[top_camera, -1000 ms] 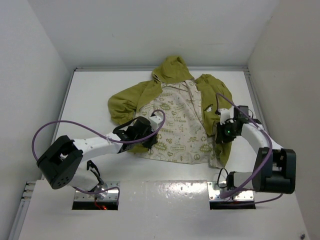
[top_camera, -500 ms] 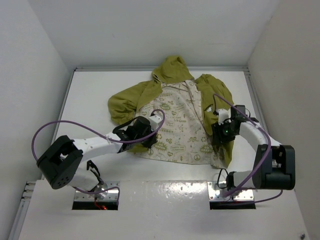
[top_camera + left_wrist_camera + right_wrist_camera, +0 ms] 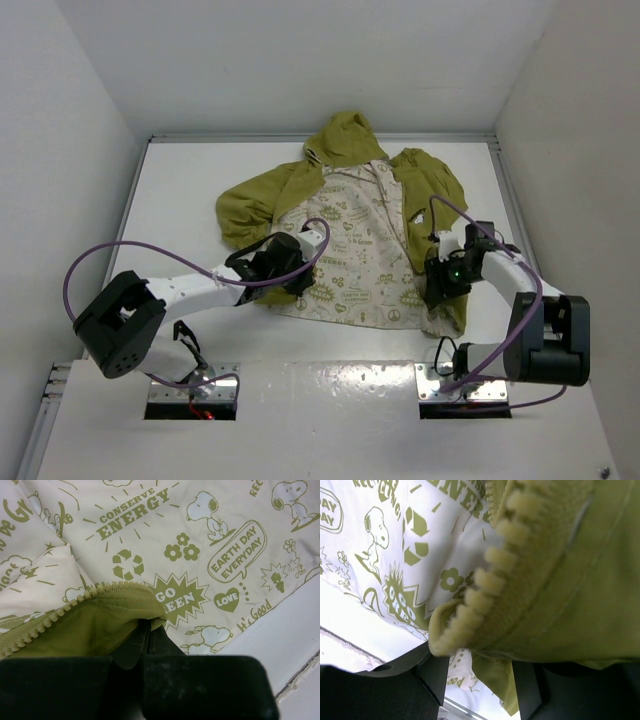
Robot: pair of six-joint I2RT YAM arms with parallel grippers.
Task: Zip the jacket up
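The left gripper pinches the near left zipper edge of the jacket, which lies open on the table, while the right gripper stands parted around its near right edge.

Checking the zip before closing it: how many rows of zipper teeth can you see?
2. One row runs along the jacket edge pinched by the left gripper; the other row runs along the edge lying in the open right gripper. Parts may be hidden by folds.
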